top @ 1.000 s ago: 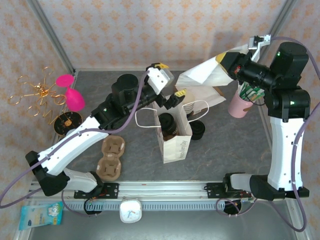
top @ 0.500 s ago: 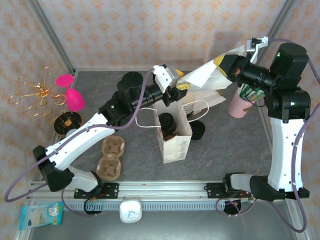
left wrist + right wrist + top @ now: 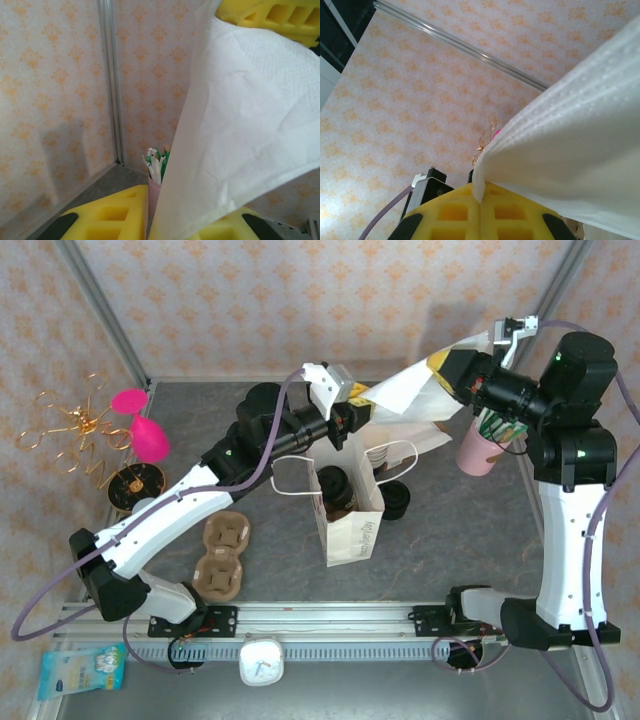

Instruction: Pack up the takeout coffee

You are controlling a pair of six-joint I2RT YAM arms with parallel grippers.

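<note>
Listing one paper napkin, stretched crosswise between both claws: right gripper clamped on its right end, left gripper pinched on the other. We found the takeout coffee upright inside the white paper bag, below both, nearer the left.

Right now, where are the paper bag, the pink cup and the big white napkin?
white paper bag (image 3: 352,532): top view, its printed front face.
pink cup (image 3: 482,455): top view, its side wall.
white napkin (image 3: 410,395): top view, its stretched middle.
</note>
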